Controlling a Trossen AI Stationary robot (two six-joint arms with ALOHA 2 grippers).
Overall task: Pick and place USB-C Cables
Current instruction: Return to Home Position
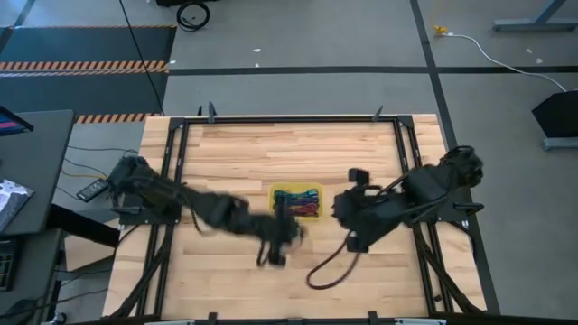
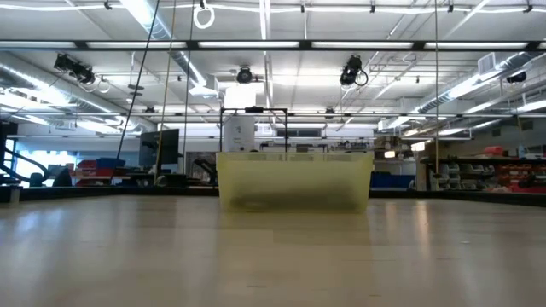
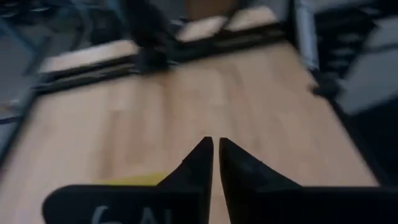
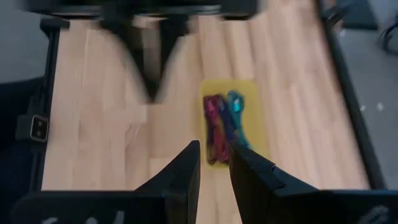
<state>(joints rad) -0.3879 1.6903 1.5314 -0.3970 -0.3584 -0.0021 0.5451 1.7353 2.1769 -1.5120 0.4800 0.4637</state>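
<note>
A yellow tray (image 1: pixel 298 202) sits at mid-table and holds several short cable bundles (image 1: pixel 299 199). The right wrist view shows maroon (image 4: pixel 211 129), violet (image 4: pixel 224 124) and teal (image 4: pixel 237 114) bundles lying flat in the tray. My right gripper (image 1: pixel 338 208) hovers just right of the tray, open by a narrow gap, with nothing between the fingers (image 4: pixel 214 154). My left gripper (image 1: pixel 274 254) is near the tray's near left corner, blurred, shut and empty (image 3: pixel 215 147). The low view shows only the tray's translucent wall (image 2: pixel 294 181).
A black metal frame (image 1: pixel 289 118) runs around the wooden tabletop. A loop of thick black robot wiring (image 1: pixel 325 269) hangs from the right arm. Bare wood stretches beyond the tray toward the far edge (image 1: pixel 289 153).
</note>
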